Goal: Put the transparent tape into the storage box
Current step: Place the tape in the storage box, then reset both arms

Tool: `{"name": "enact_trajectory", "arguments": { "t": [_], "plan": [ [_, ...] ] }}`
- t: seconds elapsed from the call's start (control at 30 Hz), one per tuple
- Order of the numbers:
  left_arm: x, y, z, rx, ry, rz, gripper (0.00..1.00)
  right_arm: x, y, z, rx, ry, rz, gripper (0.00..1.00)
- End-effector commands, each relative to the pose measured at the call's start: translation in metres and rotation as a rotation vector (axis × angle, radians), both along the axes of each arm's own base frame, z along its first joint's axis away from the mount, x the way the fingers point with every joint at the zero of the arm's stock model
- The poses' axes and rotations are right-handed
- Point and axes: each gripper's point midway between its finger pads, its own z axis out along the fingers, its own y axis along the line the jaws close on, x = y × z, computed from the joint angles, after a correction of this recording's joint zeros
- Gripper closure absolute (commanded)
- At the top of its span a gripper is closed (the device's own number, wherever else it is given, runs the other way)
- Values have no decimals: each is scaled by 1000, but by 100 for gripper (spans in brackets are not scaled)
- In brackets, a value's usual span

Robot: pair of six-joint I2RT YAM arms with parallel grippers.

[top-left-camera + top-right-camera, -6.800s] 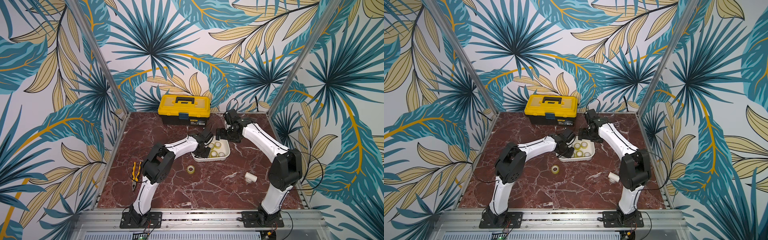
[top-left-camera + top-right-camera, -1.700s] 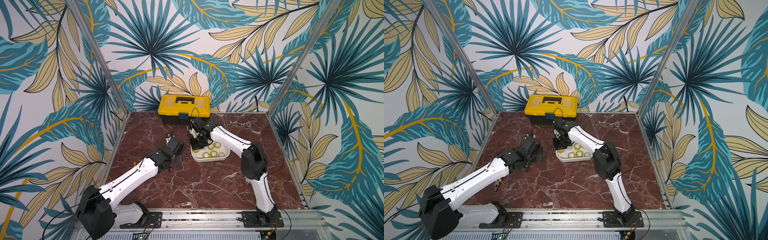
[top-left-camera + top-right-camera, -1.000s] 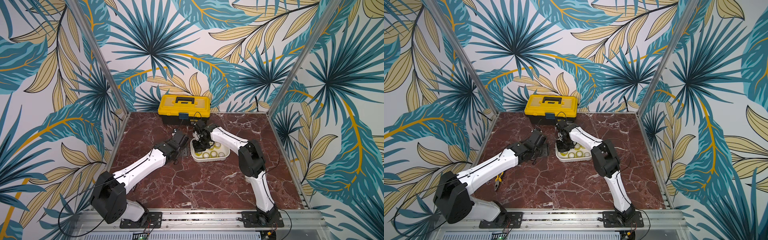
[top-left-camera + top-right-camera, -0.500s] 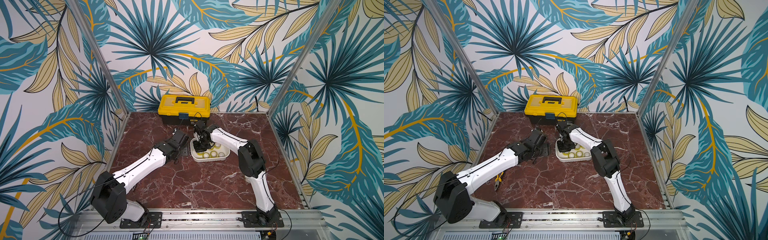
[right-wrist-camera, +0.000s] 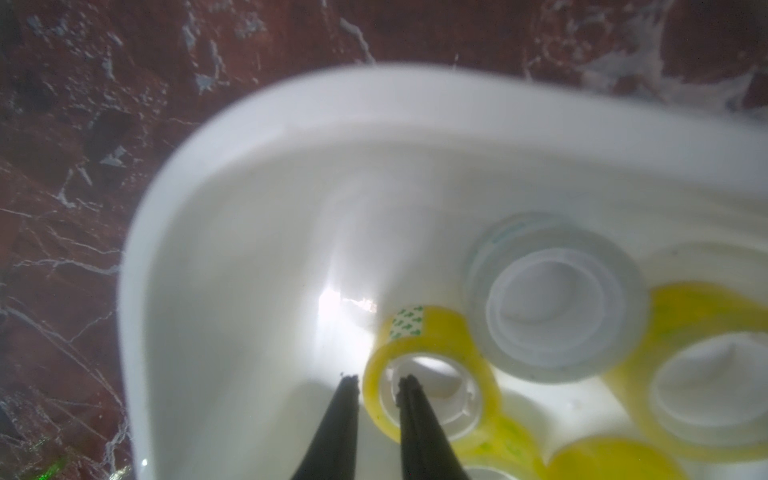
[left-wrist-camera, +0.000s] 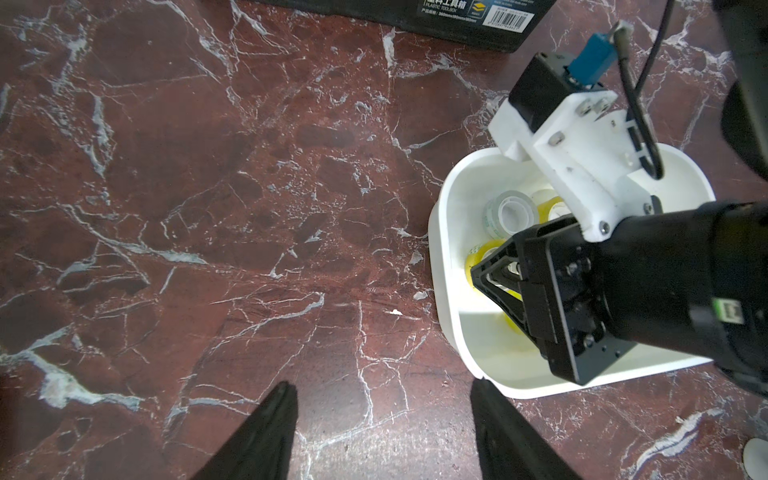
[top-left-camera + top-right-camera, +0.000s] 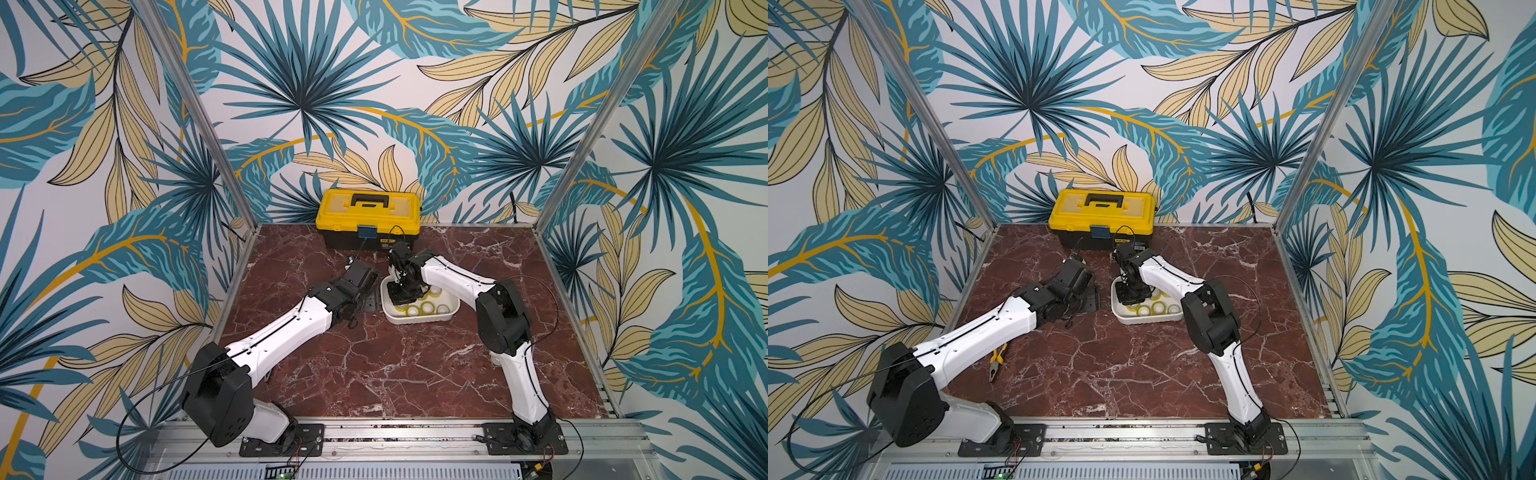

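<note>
Right wrist cam: R gripper (image 5: 379,379) tips straddle wall of yellowish clear tape roll (image 5: 432,332) in white shallow plastic tub (image 5: 257,174) — grip unclear; L gripper (image 6: 382,385) spread.

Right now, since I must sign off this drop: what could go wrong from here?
1. The right gripper has its jaws astride the wall of a yellow tape roll, with one finger inside the core. Lifting may drag the roll out of the storage box.
2. The left gripper, open, sits close beside the box. Either arm may nudge it.
</note>
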Motion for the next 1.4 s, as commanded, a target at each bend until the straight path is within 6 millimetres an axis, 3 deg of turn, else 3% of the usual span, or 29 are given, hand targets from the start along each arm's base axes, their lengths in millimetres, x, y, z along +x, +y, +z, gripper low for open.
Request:
{"name": "enact_trajectory", "arguments": {
  "t": [0.0,0.33,0.53,0.7,0.8,0.83,1.0,1.07,1.13,1.23,1.37],
  "plan": [
    [9,-5,15,-25,-40,-6,29,-2,-1,1,2,2,0,74],
    [11,-4,21,-20,-63,-8,29,5,3,26,34,-50,-1,64],
    [12,5,32,20,-103,2,24,9,5,53,64,-97,-4,53],
    [14,15,51,75,-165,-3,21,12,-2,80,52,-154,-6,31],
    [16,20,60,102,-194,-3,19,10,-9,94,33,-184,-14,1],
    [17,21,62,110,-200,-5,19,10,-13,99,26,-195,-17,0],
    [20,27,77,158,-240,-11,11,4,-35,126,-26,-266,-39,0],
    [21,30,81,173,-260,-10,0,2,-47,136,-55,-296,-53,0],
    [23,32,85,189,-287,-4,0,0,-62,146,-84,-320,-77,0],
    [24,40,87,218,-307,19,0,-3,-88,158,-125,-341,-134,0],
    [23,53,91,258,-353,61,0,-5,-140,176,-177,-394,-284,0]
  ]
}}
